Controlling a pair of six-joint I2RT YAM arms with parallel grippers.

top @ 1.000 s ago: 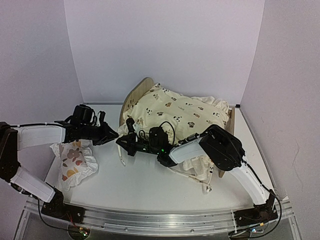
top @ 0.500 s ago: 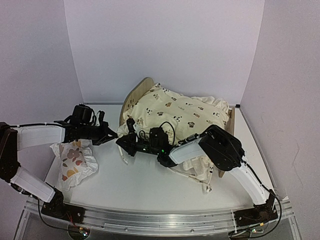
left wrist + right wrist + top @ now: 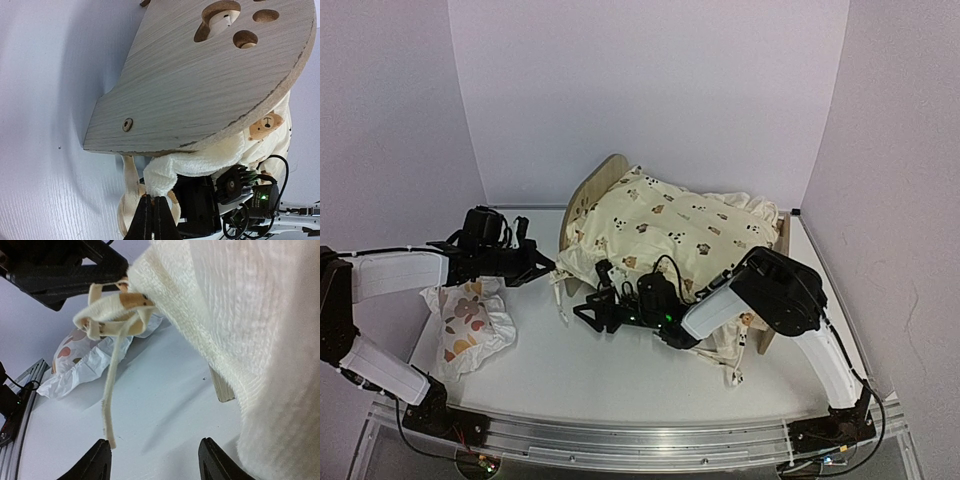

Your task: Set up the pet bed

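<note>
There — the right pincer point(image 3: 155, 450) springs open, backs off; the left pincer point(image 3: 153, 205) alone clamps the cushion tie point(image 3: 120, 307) by the pet bed point(image 3: 200, 85) — handover.

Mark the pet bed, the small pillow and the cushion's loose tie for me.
pet bed point(image 3: 200, 85), left wrist view, flat face of the wooden headboard.
small pillow point(image 3: 470, 325), top external view, middle of its printed face.
cushion tie point(image 3: 113, 382), right wrist view, hanging strand.

The cushion point(image 3: 670, 225) covers the pet bed point(image 3: 592, 188), pillow point(image 3: 470, 320) left.
</note>
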